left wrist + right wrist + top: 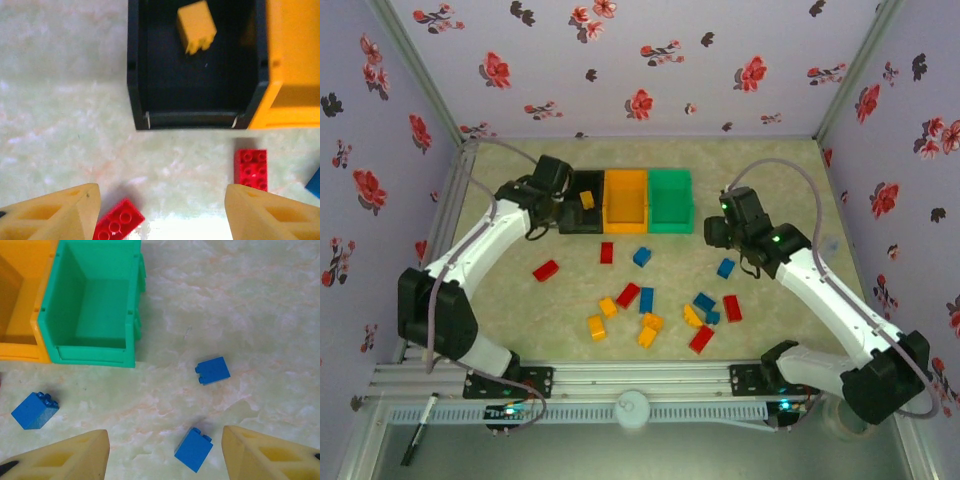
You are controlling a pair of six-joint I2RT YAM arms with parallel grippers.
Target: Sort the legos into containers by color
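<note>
Three joined containers stand in a row at the back: a black bin (582, 214), an orange bin (626, 200) and a green bin (672, 200). A yellow lego (196, 26) lies inside the black bin (137, 75). My left gripper (162, 205) hangs open and empty just in front of that bin, above the table between two red legos (118, 220) (250, 169). The right gripper (165, 450) is open too, high over a blue lego (193, 449), with another blue lego (213, 370) beyond and the green bin (90, 305) at upper left.
Red, blue and yellow legos (646, 300) are scattered over the middle of the table in front of the bins. A third blue lego (34, 410) lies below the orange bin (20, 300). A black pen (420, 430) rests on the near frame at left. Flowered walls close in the table.
</note>
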